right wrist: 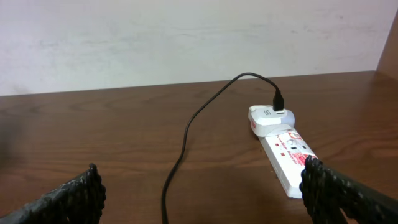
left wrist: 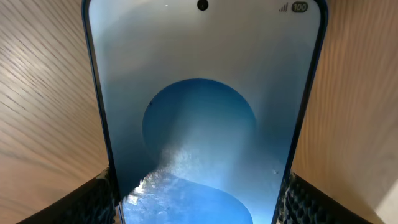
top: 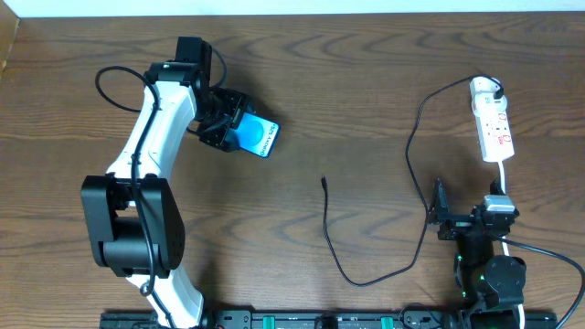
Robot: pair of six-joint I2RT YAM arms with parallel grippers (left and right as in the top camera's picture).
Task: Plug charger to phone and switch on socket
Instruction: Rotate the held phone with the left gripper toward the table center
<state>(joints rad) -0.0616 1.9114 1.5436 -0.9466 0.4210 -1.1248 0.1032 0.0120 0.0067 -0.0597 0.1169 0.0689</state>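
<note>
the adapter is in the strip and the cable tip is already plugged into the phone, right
Not quite. The tip is not plugged in: it lies loose on the table, well apart from the phone, as the overhead view shows. The adapter is indeed in the strip.

left gripper [top: 234, 132] on phone [top: 261, 139], charger [top: 325, 206] tip mid-table, socket [top: 494, 128] far rt
</note>
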